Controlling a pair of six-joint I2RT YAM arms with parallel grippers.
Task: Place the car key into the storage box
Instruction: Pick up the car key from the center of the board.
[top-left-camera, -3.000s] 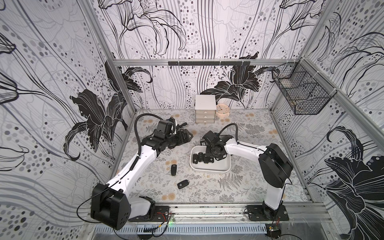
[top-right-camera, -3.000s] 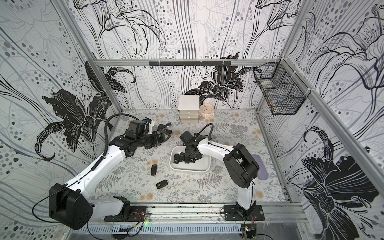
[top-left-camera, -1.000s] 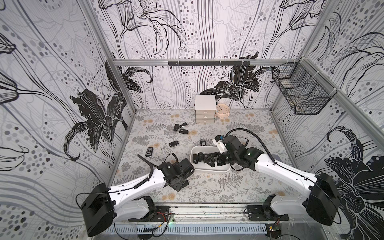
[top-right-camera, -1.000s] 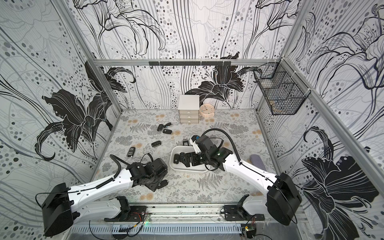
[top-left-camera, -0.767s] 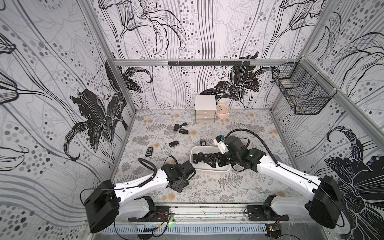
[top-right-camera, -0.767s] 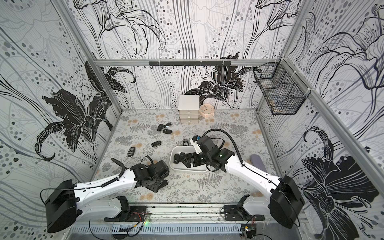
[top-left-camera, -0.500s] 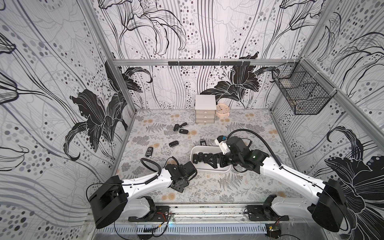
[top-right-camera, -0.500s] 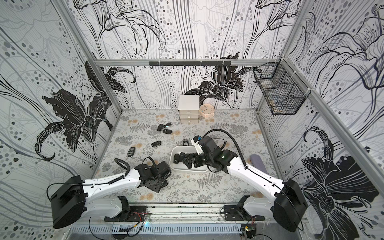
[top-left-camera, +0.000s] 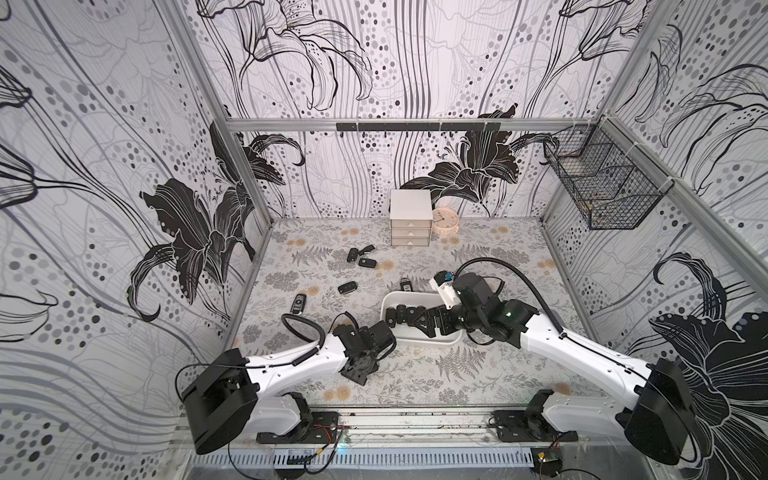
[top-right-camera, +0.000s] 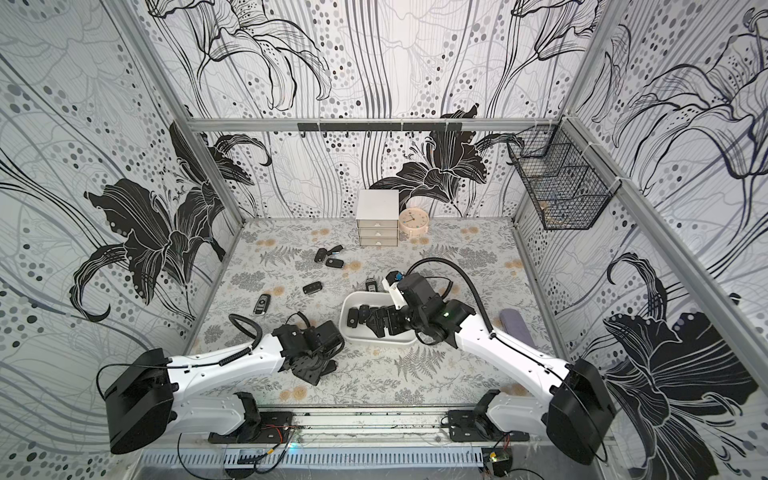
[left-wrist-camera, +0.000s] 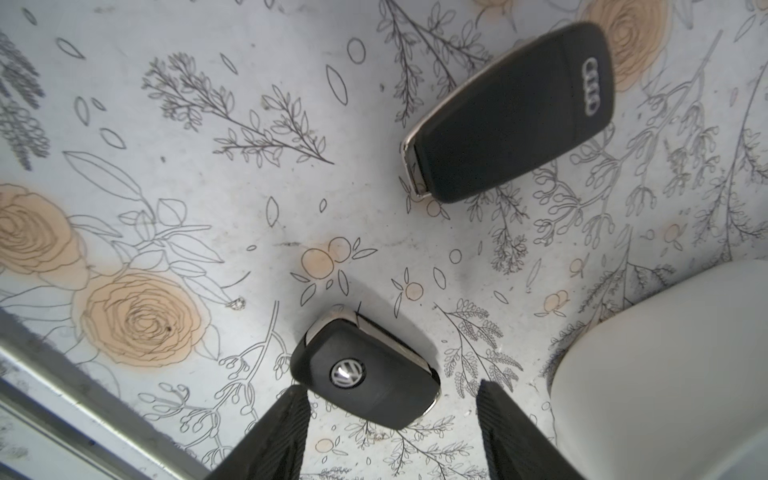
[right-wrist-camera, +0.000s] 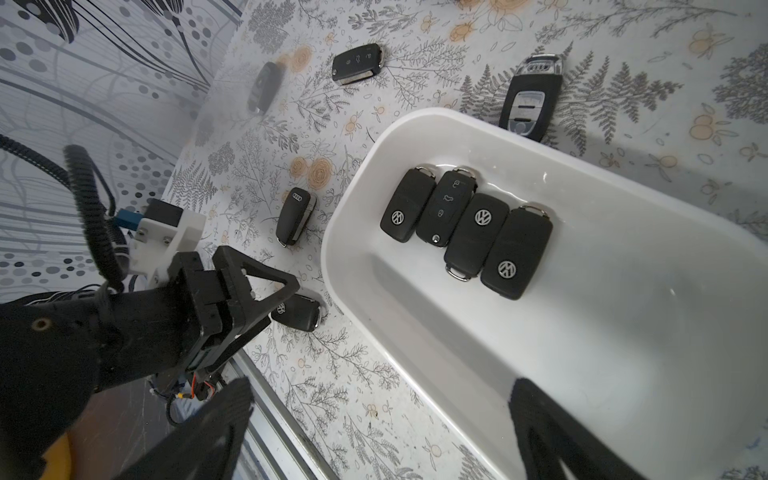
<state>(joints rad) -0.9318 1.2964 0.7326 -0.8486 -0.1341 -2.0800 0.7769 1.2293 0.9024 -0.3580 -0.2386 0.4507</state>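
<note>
While the left gripper stands half-spread, its pads straddle the car key without clamping it. One pad sits at the key's edge, though I cannot tell whether it touches, and the other is clearly apart from it. The key lies flat on the table, right between the tips.

It looks light, rigid and smooth-shelled. I judge it best pinched across its two long sides at mid-body, clear of the chrome-trimmed end. So low and slick a thing could skid or pivot if caught off-centre.

Just beyond the tips lies an Audi key. Near one side of the fingers rises the wall of the storage box. Over that box the right gripper hangs spread wide and empty.

Counted:
- In the box, four keys lie abreast.
- On the table, eight lie loose:
  - the one between the left pads and the Audi key beside it;
  - a smart key just outside the box's far wall;
  - a flip key and a silver-faced key farther out;
  - a cluster of three farthest off.
</note>
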